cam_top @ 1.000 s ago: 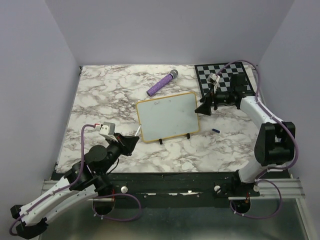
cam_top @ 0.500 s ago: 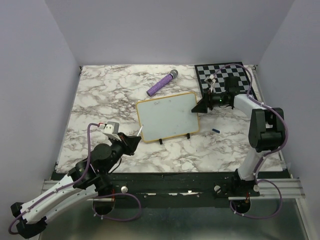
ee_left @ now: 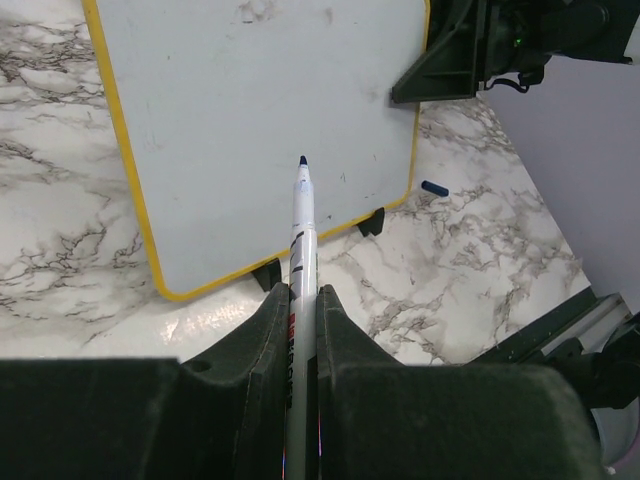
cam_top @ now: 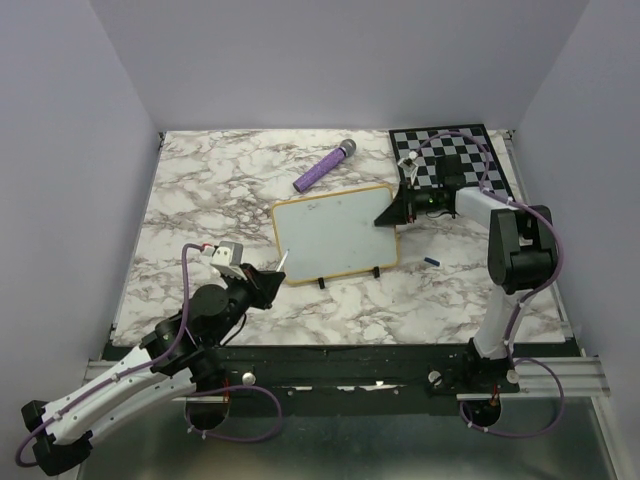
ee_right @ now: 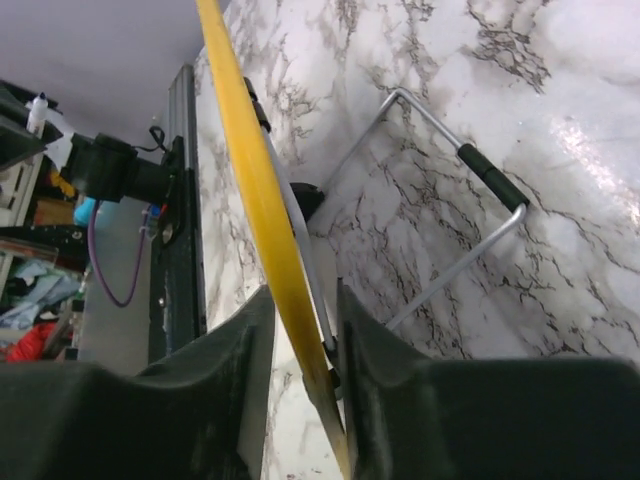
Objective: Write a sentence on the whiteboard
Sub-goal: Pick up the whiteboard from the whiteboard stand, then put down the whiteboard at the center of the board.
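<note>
On the marbled tabletop (cam_top: pixel 200 200) the whiteboard (cam_top: pixel 335 235) stands propped mid-table, nearly blank — my left gripper (ee_left: pixel 301 292) clamps the marker (ee_left: pixel 302 215), my right gripper (ee_right: pixel 303 295) straddles its edge, pinch unclear — bracing, I'd say; next, right gripper shut on the board.

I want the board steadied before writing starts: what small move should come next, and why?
Probably close the right gripper firmly on the whiteboard. Its fingers straddle the yellow frame, but a firm clamp isn't evident, while the left gripper holds the uncapped marker aimed at the nearly blank surface.
</note>
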